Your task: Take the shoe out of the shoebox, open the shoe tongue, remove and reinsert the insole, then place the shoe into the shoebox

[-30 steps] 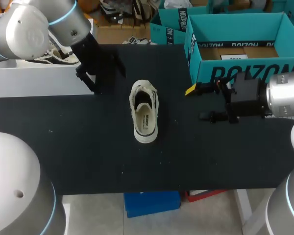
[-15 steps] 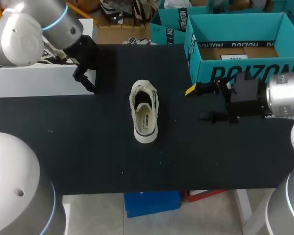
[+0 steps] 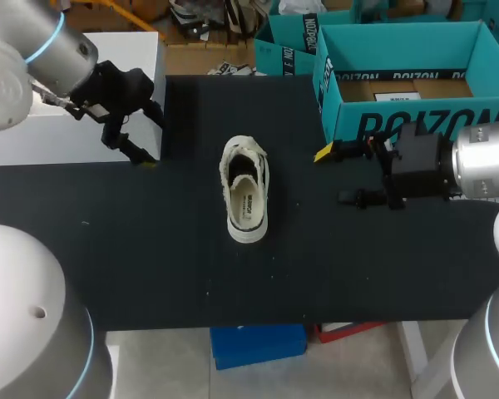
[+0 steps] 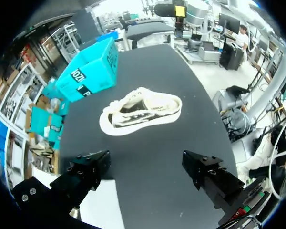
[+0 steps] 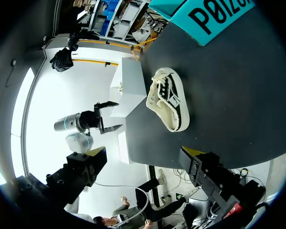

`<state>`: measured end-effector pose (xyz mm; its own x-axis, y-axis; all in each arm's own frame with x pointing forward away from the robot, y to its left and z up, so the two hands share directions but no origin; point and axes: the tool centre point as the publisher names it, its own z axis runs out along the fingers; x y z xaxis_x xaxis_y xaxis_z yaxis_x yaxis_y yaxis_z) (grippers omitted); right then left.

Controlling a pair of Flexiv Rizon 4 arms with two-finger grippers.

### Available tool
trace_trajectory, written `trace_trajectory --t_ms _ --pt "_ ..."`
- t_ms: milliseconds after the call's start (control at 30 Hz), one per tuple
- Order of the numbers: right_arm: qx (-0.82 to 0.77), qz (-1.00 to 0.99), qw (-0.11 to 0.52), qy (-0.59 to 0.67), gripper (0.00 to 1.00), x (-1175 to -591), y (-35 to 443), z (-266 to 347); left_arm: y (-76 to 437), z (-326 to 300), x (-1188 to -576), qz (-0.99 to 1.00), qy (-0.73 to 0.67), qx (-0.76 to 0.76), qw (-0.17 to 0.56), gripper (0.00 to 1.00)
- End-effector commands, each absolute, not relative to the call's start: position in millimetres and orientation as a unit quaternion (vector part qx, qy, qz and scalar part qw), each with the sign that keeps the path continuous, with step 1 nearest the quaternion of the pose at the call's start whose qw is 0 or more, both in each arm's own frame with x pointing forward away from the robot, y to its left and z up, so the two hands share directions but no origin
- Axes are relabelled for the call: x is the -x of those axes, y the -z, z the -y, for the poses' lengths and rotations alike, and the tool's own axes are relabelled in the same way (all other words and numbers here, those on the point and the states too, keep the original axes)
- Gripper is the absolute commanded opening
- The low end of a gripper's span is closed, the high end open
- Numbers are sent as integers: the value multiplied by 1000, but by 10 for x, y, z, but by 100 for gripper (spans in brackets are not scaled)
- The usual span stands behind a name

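Entry, as I logged it from the remote station.

Surface: table, a flat matte black top, shown in the left wrist view as a dark sheet.

Item 1: shoe, cream canvas with a pale rubber rim and a low rounded outline. It sat sole-down near the table's middle, lying lengthwise near-to-far with its laced, ragged end toward the far side. It was outside the box and touched by nothing. It also showed ahead of each wrist camera.

Item 2: shoebox, teal card with straight walls. It stood open at the far right of the table with a bare brown floor inside.

Item 3: white box, open, with a shoe inside, at the far left edge.

Item 4: left gripper, black, at the white box's right near corner. Its jaws were spread wide and held nothing.

Item 5: right gripper, black, just near of the shoebox's front wall and right of the shoe. Its jaws were also wide apart and empty.
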<state>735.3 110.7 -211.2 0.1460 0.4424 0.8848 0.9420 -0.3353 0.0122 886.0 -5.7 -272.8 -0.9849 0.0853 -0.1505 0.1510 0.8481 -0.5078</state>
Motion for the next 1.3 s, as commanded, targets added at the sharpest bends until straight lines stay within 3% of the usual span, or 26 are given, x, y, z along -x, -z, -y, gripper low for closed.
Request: trace_trajectory --t_ms 33,933,1300 --pt "698 496 294 425 100 -7362 2116 -1117 2784 -97 -8694 -939 328 53 84 100" --pt "698 496 294 425 100 -7362 2116 -1117 2833 -185 -8619 -935 339 38 94 100" --pt "673 673 234 198 100 -8064 2123 -1223 2833 -185 -8619 -935 339 38 94 100"
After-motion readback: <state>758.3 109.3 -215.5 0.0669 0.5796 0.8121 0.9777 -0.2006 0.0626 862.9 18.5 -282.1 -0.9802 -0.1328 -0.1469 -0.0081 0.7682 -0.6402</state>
